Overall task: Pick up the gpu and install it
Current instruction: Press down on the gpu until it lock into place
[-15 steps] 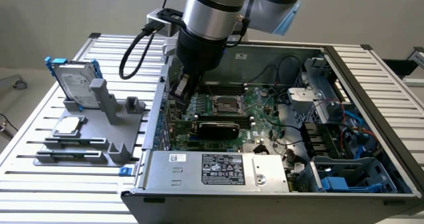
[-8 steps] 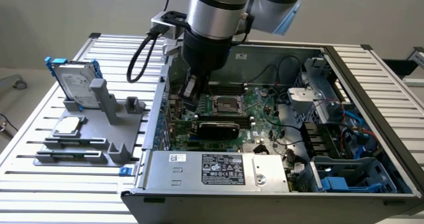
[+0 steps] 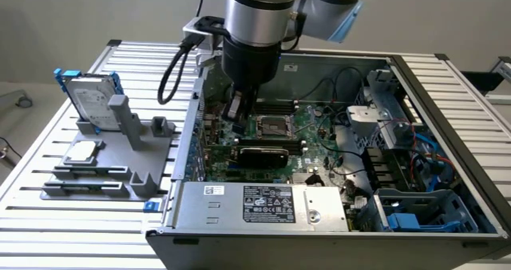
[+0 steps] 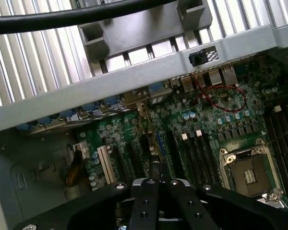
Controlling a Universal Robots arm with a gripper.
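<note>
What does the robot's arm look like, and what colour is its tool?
The arm is a thick silver tube with a black band, and its joint has a light blue cap. A black cable loops beside it. The tool is black, with small silver screws.

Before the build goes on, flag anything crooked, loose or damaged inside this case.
Nothing stands out: the gpu sits level on the motherboard, and the gripper hangs above the board.
</note>
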